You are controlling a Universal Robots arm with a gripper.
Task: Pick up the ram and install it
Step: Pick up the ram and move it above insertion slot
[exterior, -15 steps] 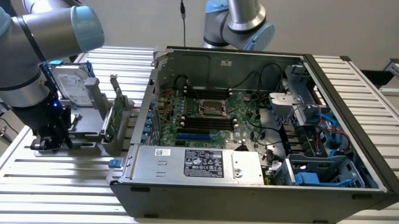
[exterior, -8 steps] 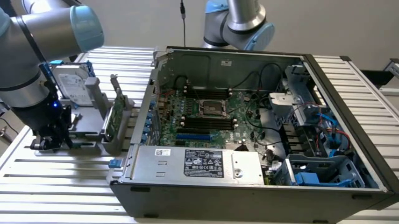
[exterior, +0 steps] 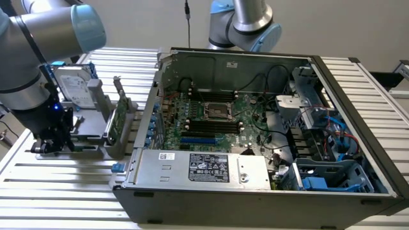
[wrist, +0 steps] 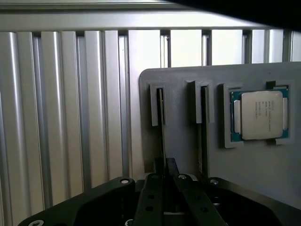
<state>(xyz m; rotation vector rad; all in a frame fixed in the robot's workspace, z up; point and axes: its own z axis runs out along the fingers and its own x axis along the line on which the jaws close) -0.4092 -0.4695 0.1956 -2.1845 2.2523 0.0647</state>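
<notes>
So here's where we've got to: the arm is down over the gray holder on the slatted counter, off to the exterior view's left of the open PC case. In the wrist view the ram stands edge-on in a narrow slot of that holder. The jaws are pinched in narrow right on its near end, one finger on each side, so we'd call that a grip. The stick is seated in its slot, though, not lifted out. Just beside it is a second slot with something thin and dark in it too, and we honestly can't tell what that is. Past that slot, a silver CPU lies flat in a square recess of the same holder. From the exterior view, a hard drive stands upright toward the back of the holder. A green expansion card stands on edge on the side nearest the case. Inside the case the motherboard lies flat, with long black slots on either side of the CPU socket. The power supply runs along the near edge. A second arm is behind the case.
</notes>
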